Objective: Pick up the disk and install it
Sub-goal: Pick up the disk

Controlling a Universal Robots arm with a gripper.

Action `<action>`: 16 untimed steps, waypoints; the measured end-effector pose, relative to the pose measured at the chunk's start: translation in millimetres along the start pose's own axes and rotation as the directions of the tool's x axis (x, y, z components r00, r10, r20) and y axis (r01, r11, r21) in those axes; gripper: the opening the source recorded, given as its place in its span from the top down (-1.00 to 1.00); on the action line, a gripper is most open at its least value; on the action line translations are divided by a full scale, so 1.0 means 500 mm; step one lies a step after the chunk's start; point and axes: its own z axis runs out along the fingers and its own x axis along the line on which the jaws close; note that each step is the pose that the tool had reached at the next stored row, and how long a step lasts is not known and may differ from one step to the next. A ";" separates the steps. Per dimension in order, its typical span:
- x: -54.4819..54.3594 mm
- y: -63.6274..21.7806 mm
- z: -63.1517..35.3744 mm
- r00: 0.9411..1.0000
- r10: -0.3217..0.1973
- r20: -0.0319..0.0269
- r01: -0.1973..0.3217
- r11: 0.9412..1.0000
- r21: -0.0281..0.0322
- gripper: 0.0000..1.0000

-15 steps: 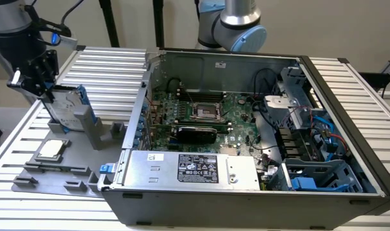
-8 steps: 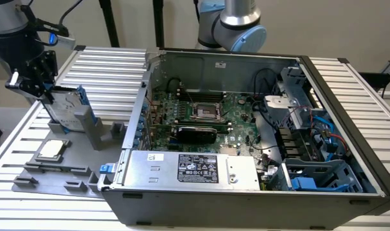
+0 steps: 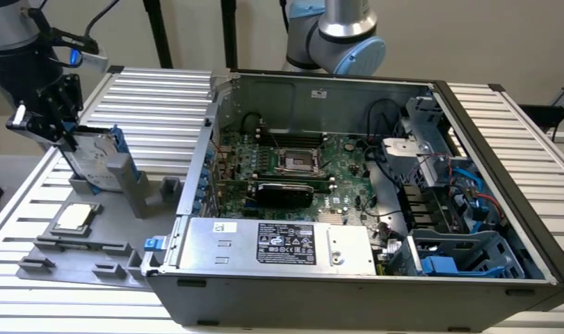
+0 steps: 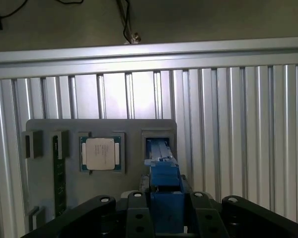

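The disk (image 3: 94, 158), a silver slab with blue rails, stands on edge in a slot of the grey holder tray (image 3: 87, 243) at the exterior view's left. My gripper (image 3: 65, 138) comes down on its upper end from the left, with the black fingers closed against both sides. In the wrist view the disk's blue rail (image 4: 165, 191) runs from the tray's slot up between the fingers of my gripper (image 4: 166, 210). The disk's lower end still sits in the slot.
An open computer case (image 3: 356, 292) fills the middle and right, showing the motherboard (image 3: 291, 167), a silver power supply with a black label (image 3: 272, 243) and a blue-clipped drive bay (image 3: 458, 257). A small square chip (image 3: 75, 217) lies on the tray. A ribbed aluminium table (image 3: 161, 97) lies below.
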 end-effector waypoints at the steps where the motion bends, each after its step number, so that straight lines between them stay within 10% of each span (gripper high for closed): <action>1: 0.000 0.000 0.000 1.000 0.000 0.000 0.000 1.000 0.000 0.35; 16: -0.001 0.000 -0.039 1.000 -0.011 0.000 0.011 1.000 0.000 0.35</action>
